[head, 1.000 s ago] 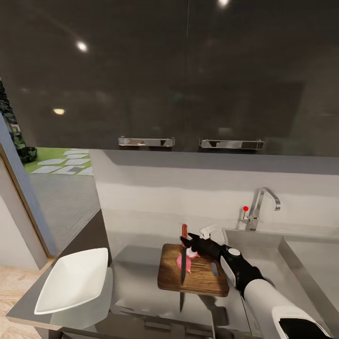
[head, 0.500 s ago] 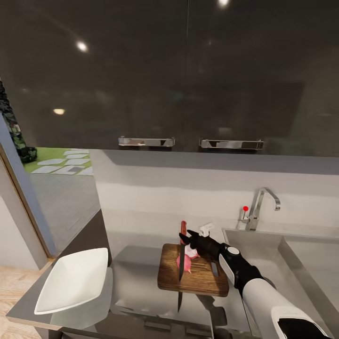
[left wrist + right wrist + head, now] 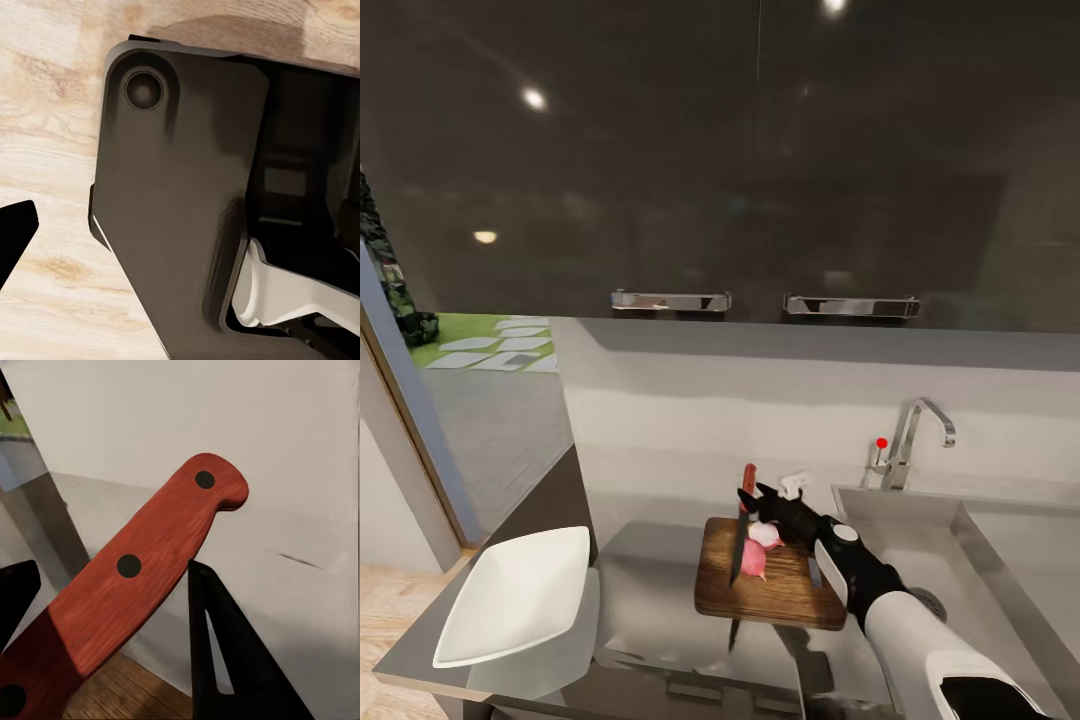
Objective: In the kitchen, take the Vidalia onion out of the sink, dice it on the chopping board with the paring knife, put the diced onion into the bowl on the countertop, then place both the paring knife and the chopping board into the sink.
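Note:
The dark brown chopping board [image 3: 780,590] lies on the grey countertop [image 3: 650,600], left of the sink [image 3: 980,560]. On it rests the pinkish-white Vidalia onion [image 3: 760,545]. My right gripper [image 3: 752,500] is shut on the paring knife's red handle [image 3: 747,478] and holds it nearly upright, the dark blade [image 3: 737,550] pointing down along the onion's left side. Up close, the handle [image 3: 142,562] sits between the black fingers [image 3: 225,660], with a corner of the board [image 3: 112,697] below. The white bowl [image 3: 515,595] stands at the counter's left end. No diced bits are visible.
The chrome tap [image 3: 920,425] with its red dot rises behind the sink. Dark wall cabinets with chrome handles [image 3: 670,300] hang overhead. The left wrist view faces the robot's dark base [image 3: 180,210] over pale wooden floor [image 3: 52,90], one black fingertip [image 3: 15,232] at the edge.
My right gripper has lifted the knife a little and shifted it left, tilting the blade. The onion shows more fully beside the blade. Board and bowl have not moved.

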